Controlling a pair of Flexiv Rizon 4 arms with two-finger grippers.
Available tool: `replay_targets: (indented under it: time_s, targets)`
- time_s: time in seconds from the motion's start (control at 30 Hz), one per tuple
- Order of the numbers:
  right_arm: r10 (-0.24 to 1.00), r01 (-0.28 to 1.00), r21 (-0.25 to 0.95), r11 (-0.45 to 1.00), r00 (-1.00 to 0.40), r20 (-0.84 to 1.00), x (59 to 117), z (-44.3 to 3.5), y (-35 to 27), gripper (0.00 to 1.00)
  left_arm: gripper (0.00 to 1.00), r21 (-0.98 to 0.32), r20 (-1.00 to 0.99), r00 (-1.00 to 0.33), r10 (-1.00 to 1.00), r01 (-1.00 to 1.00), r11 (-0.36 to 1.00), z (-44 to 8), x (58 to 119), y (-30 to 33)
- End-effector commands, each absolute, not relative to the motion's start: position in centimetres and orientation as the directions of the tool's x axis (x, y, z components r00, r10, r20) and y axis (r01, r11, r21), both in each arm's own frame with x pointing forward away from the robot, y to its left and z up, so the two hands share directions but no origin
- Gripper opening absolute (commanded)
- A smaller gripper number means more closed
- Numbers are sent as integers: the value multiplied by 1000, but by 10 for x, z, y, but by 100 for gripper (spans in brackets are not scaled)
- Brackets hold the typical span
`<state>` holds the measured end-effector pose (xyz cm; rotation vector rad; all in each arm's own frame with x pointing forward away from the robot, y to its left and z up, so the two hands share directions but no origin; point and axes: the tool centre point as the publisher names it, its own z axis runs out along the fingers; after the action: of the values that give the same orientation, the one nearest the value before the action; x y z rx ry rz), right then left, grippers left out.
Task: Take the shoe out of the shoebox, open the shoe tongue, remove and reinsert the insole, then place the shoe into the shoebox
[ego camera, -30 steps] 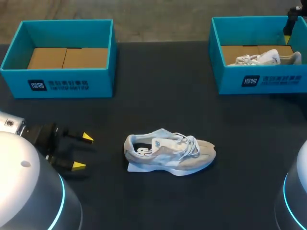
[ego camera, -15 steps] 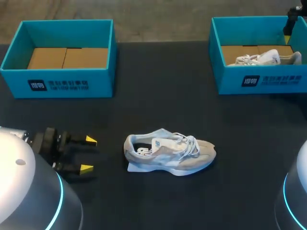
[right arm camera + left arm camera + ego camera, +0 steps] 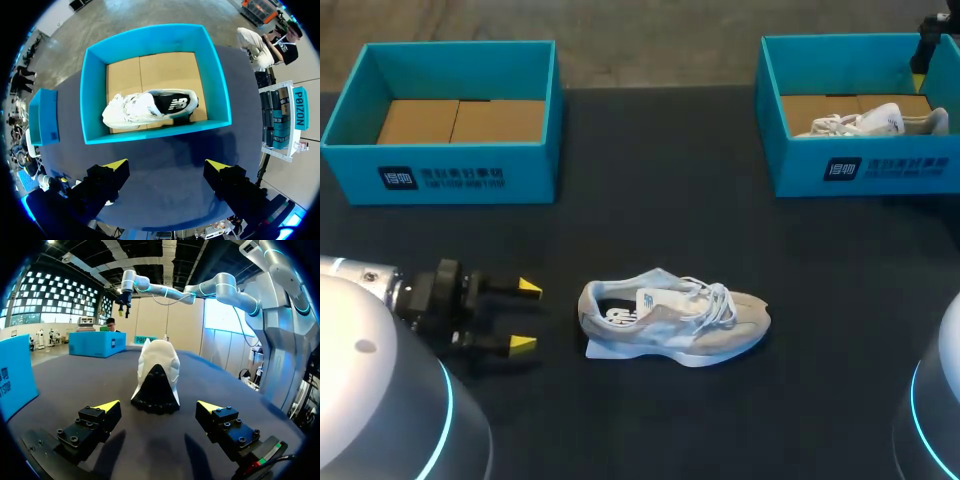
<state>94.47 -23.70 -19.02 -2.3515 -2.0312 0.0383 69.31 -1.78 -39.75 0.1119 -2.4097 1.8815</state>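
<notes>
A grey-and-white shoe (image 3: 672, 320) stands upright on the dark table, toe to the right, with a white sole edge showing under its heel. My left gripper (image 3: 525, 316) stands open just left of the heel, not touching it. In the left wrist view the shoe's heel (image 3: 156, 374) lies straight ahead of the open left gripper (image 3: 157, 407). A second white shoe (image 3: 149, 107) lies in the right blue shoebox (image 3: 92, 95). My right gripper (image 3: 167, 167) hangs open high above that box (image 3: 860, 165) and shows at the far right (image 3: 923, 68).
An empty blue shoebox (image 3: 440, 170) with a cardboard floor stands at the back left. Dark tabletop lies between the two boxes and around the loose shoe.
My left gripper has moved to the right, closer to the shoe's heel, and stays open. The shoe and the right arm have not moved.
</notes>
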Motion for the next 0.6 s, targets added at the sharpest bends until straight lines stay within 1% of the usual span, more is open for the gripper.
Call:
replay_targets:
  time_s: [0.03,0.6]
  targets:
    - [989,988,-40,-146,146,3,944,-190,-237,100,100,-963,89,-996,-12,-89,254,-402,692,-36]
    - [989,988,-40,-146,146,3,944,-190,-237,100,100,-966,78,-997,-12,-79,245,-404,696,-75]
